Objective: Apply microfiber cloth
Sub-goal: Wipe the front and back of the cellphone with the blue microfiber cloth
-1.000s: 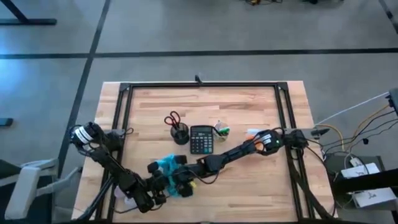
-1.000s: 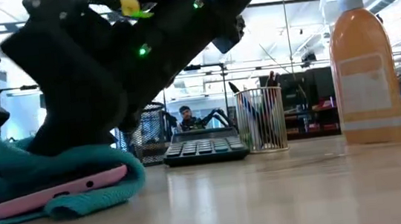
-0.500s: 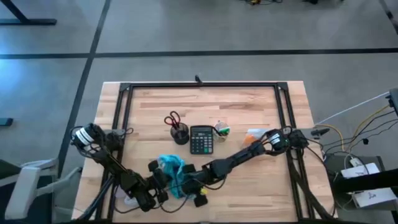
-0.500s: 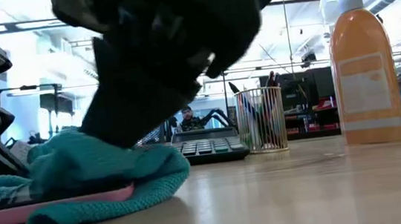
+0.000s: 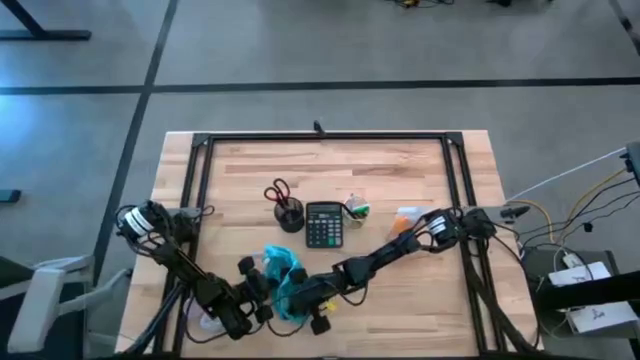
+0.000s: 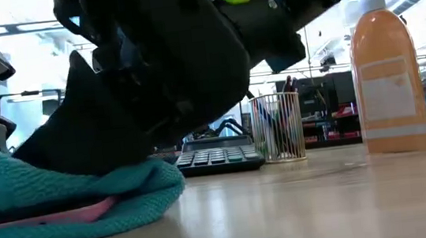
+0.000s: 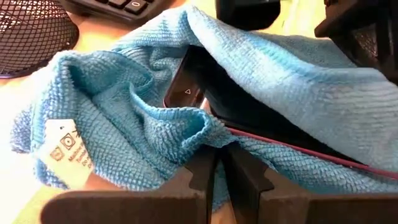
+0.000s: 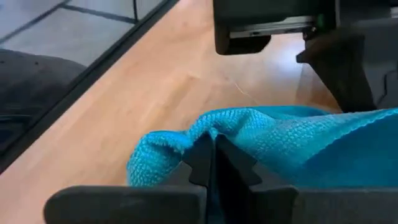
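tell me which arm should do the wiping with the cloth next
Probably the right. The right gripper is pinched on the cloth lying over the pink phone; the left gripper grips a fold of the cloth too.

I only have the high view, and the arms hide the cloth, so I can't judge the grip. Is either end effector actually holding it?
Observer: In the left wrist view, the left end effector is shut on a fold of the microfiber cloth.
Operator: And the right one?
Observer: In the right wrist view, the right end effector is pinched shut on the cloth's edge.
Operator: Anything under the cloth?
Observer: Yes, a pink-edged phone with a dark screen lies wrapped in it.
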You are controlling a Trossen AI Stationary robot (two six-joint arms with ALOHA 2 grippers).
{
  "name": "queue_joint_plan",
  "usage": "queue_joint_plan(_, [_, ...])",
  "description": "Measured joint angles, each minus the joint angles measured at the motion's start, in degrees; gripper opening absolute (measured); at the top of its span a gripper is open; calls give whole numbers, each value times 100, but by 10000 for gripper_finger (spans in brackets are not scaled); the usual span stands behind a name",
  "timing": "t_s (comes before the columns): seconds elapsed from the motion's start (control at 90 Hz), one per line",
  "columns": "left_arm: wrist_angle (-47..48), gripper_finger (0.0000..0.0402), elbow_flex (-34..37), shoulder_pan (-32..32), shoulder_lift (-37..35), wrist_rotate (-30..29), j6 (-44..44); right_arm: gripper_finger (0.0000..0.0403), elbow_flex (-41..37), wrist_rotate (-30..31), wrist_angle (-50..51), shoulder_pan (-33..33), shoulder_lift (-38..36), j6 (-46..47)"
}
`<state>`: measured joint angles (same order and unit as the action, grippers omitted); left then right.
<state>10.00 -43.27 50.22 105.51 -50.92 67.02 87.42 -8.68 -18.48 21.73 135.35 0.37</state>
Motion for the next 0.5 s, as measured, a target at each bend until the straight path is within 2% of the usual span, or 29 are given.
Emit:
queue_joint_plan(0.256, [-6, 20, 0, -9, -1, -42, -23, 0, 6, -907, 356, 3, -100, 7])
queue_joint_plan(0.389, [-2, 20, -2, -12, -7, 47, -28, 0, 10, -1002, 1071, 10, -316, 191])
queue_joint_plan(0.5, [-30, 20, -2, -13, -7, 58, -28, 0, 11, -997, 955, 1, -326, 263])
